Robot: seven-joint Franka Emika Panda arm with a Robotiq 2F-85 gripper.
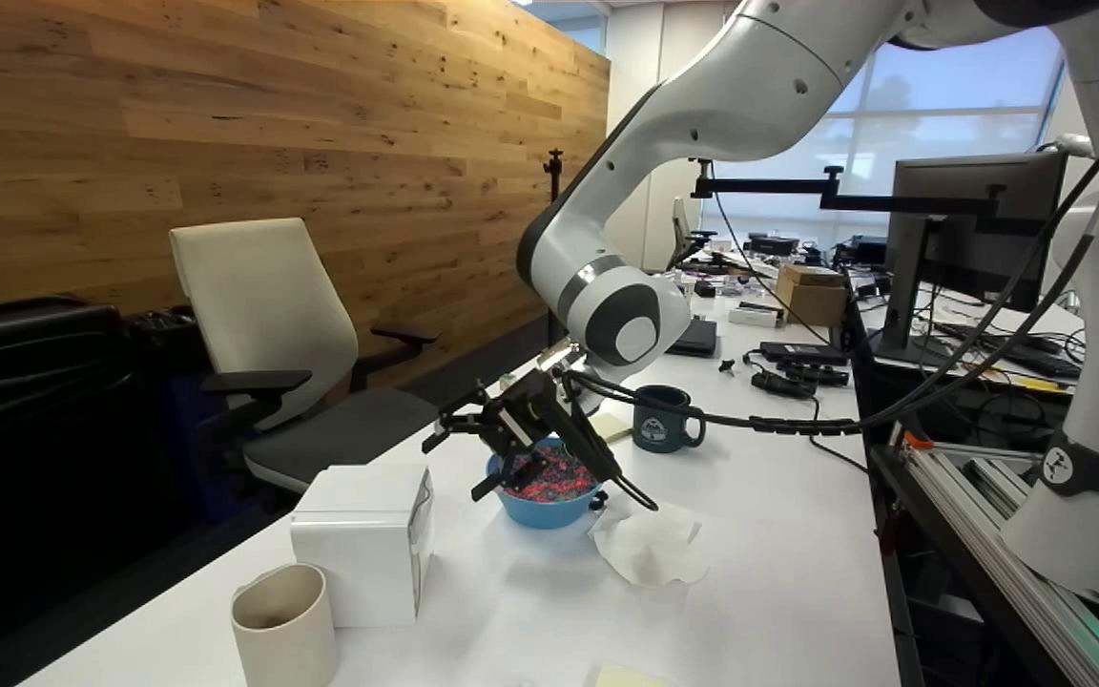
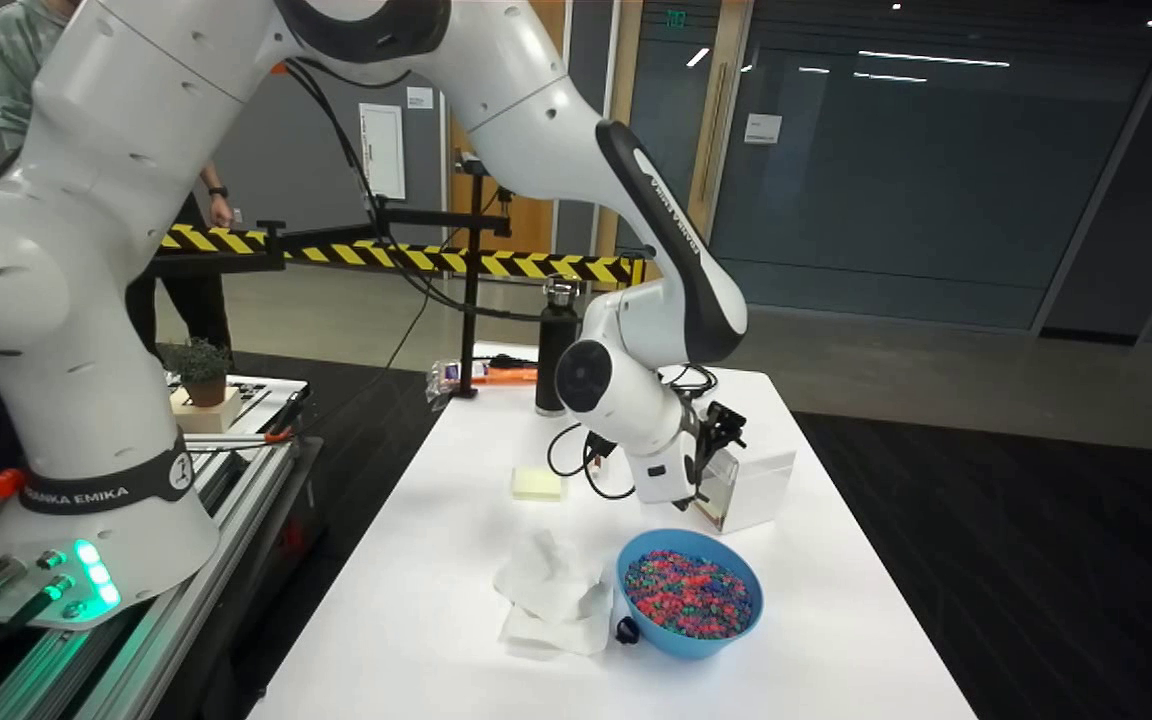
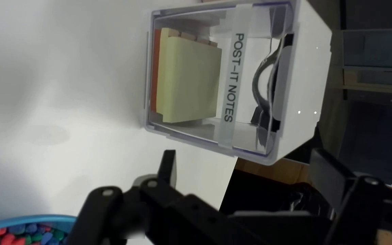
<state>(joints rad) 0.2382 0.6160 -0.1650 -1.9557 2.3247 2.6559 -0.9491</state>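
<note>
- The box (image 3: 305, 88) is standing on the white table (image 3: 90, 163), near the gripper (image 3: 247, 172), and its clear front is facing the fingers (image 3: 169, 166).
- In the wrist view, the box is sitting just beyond the fingertips and higher in that view, roughly spanning the gap between them; a space is separating it from both.
- The fingers are standing wide apart and nothing is filling the space between them, so the gripper is holding nothing.
- In an exterior view, the gripper is hanging tilted above the table, partly hiding the blue bowl (image 1: 549, 513), while the box is standing to the left in that view.
- The label (image 3: 234, 78) across the clear front is reading "POST-IT NOTES".
- Yellow notes (image 3: 192, 80) are lying inside the box, with orange ones beside them; a dark curved item is showing there too, too unclear to name.
- The bowl is standing apart from the box and holding red, blue and green pebbles (image 2: 686, 595).
- The beige cup (image 1: 287, 639) is standing just beside the box.
- Crumpled paper (image 1: 650, 549) is lying beside the bowl, and the dark mug (image 1: 661, 420) is standing farther along the table.
</note>
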